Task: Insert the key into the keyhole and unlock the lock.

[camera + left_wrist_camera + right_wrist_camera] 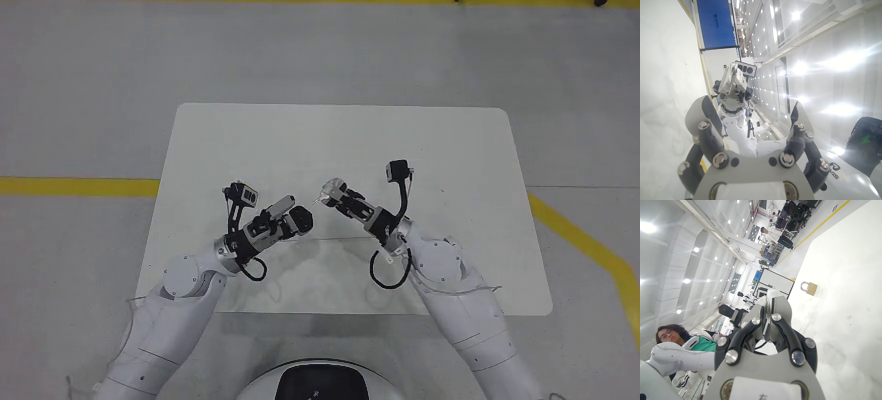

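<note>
We looked down on a white table [440, 140] with rounded corners, grey floor [90, 90] all round it, a yellow line [75, 186] running past. Beyond stood a blue panel [715, 22]; rows of ceiling lights [686, 281] glared, dark office chairs [800, 207] far back.

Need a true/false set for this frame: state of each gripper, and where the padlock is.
1. The left gripper is open with nothing between its fingers. True.
2. The right gripper is spread wide open. False: its fingers are shut together.
3. A brass padlock is on the white table. True.
4. The left gripper holds the padlock. False: the padlock is on the table, apart from both grippers.
</note>
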Motion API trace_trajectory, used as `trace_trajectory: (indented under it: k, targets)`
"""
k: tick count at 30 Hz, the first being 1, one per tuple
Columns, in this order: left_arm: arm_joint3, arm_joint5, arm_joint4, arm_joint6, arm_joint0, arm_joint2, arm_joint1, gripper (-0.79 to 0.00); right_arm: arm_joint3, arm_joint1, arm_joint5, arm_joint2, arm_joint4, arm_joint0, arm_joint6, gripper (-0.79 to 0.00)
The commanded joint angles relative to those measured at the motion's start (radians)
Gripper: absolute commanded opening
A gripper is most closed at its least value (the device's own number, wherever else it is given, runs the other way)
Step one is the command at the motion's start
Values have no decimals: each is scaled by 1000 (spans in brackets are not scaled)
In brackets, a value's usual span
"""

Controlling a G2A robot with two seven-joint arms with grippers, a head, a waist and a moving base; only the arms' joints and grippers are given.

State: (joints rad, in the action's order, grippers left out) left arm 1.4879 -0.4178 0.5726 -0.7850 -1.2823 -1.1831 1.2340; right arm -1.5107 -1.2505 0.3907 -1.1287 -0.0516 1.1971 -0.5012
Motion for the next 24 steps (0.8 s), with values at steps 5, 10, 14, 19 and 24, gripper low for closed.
trace_trajectory:
  k: [5, 10, 14, 19, 24]
  targets:
    - [-7, -12, -5, 17, 3, 2, 2, -437, 17, -8, 14, 30, 11, -15, 18, -785]
    - [-34, -14, -29, 43, 19, 5, 5, -468, 25, -8, 18, 26, 8, -18, 18, -785]
    - [-49, -22, -45, 64, 31, 8, 8, -480, 16, -9, 16, 26, 11, -14, 17, -785]
    - [-62, -22, -56, 72, 46, 17, 11, -483, 9, -9, 16, 28, 14, -7, 15, -785]
    - [-74, -26, -89, 82, 55, 28, 14, -496, 7, -9, 17, 25, 17, -2, 13, -785]
